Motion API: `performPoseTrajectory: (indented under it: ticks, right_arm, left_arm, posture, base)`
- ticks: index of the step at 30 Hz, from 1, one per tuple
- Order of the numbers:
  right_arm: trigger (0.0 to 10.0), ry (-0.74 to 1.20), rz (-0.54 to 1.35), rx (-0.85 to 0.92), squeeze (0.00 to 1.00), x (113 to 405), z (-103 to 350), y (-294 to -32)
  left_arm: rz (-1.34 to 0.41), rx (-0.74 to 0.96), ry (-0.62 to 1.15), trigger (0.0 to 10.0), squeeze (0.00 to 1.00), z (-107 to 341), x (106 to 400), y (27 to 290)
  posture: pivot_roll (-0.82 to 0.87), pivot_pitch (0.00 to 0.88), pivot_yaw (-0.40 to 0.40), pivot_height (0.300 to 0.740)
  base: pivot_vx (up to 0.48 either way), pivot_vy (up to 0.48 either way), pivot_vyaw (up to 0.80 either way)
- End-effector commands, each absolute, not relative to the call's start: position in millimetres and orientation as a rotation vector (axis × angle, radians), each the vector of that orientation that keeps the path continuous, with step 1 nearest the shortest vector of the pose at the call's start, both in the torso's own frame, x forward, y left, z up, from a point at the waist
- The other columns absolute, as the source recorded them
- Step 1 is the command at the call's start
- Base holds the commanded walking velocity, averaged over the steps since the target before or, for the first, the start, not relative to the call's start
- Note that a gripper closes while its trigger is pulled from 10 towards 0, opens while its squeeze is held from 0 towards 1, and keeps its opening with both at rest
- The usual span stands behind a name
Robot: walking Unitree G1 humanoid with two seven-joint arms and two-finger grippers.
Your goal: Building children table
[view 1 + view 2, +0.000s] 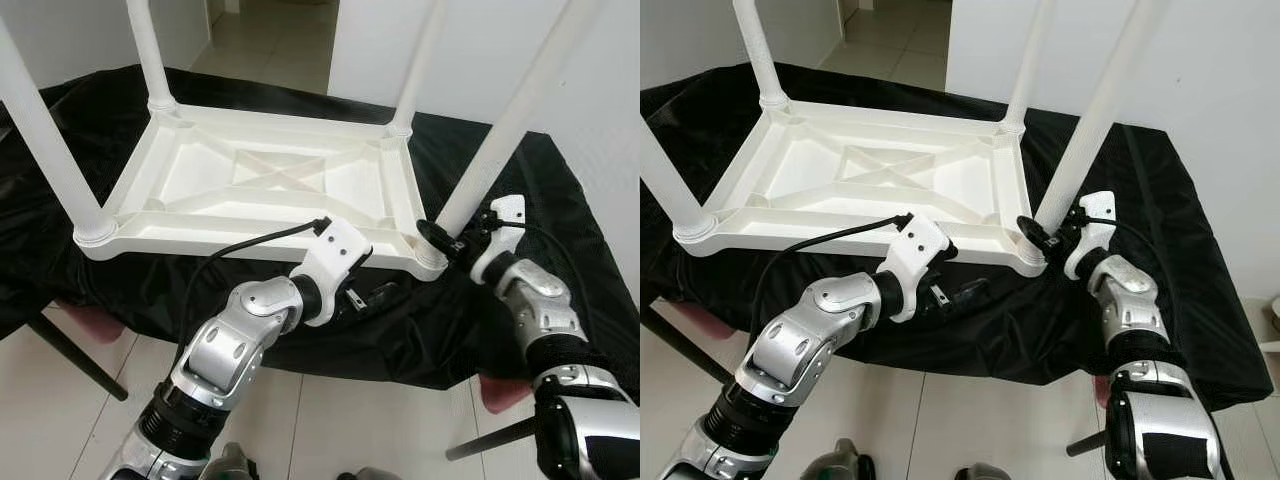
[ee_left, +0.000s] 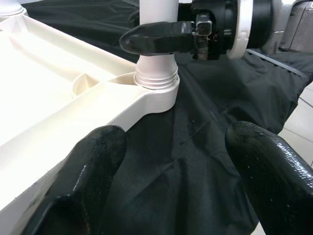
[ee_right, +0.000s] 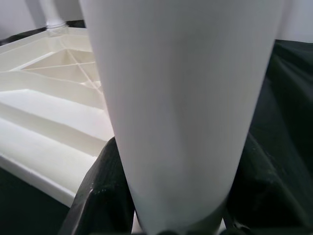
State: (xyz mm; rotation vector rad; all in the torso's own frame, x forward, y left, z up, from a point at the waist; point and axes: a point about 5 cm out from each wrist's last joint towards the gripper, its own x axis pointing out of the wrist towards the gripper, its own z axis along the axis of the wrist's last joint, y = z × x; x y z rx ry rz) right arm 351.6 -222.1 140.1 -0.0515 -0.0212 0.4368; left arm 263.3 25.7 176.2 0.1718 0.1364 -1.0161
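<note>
A white plastic children's table (image 1: 270,180) lies upside down on a black cloth (image 1: 480,330), with its legs pointing up. My right gripper (image 1: 447,243) is shut on the near right leg (image 1: 490,150), just above where it meets the corner socket (image 2: 156,90). In the right wrist view that leg (image 3: 181,98) stands between the black fingers (image 3: 102,196). My left gripper (image 1: 375,297) is open, low over the cloth beside the tabletop's near edge, left of that corner. Its fingers (image 2: 83,186) hold nothing and point toward the socket.
The cloth covers a work surface whose near edge drops to a tiled floor. Dark support bars (image 1: 75,360) slant below it, with pinkish objects (image 1: 95,322) underneath. A white wall (image 1: 600,90) rises at the right, and a doorway (image 1: 270,40) opens behind.
</note>
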Motion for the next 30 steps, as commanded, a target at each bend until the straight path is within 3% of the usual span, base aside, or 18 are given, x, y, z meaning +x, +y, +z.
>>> performPoseTrajectory:
  ticks: [1,13,17,18,30]
  right_arm:
    - [0.0,0.059,0.384,-0.025,0.00,347,122,-223]
    - [0.0,0.056,0.024,0.084,0.00,342,121,-196]
    - [0.0,0.051,-0.008,0.089,0.00,340,121,-189]
    - [0.0,0.050,-0.077,0.091,0.00,335,120,-176]
    - [0.0,0.052,-0.233,0.121,0.00,327,121,-160]
  left_arm:
    - [-1.004,0.178,0.124,10.0,0.00,179,263,24]
    - [-1.020,0.176,0.132,10.0,0.00,177,260,22]
    - [-1.022,0.176,0.133,10.0,0.00,177,259,22]
    - [-1.026,0.175,0.135,10.0,0.00,176,259,21]
    - [-1.033,0.174,0.136,10.0,0.00,175,258,19]
  posture:
    - [0.07,0.021,-0.061,0.740]
    - [0.07,0.016,-0.059,0.740]
    - [0.07,0.013,-0.060,0.740]
    - [0.07,0.012,-0.060,0.740]
    - [0.07,0.000,-0.061,0.740]
  base:
    - [0.000,0.000,0.00]
    - [0.000,0.000,0.00]
    - [0.000,0.000,0.00]
    - [0.000,0.000,0.00]
    - [0.000,0.000,0.00]
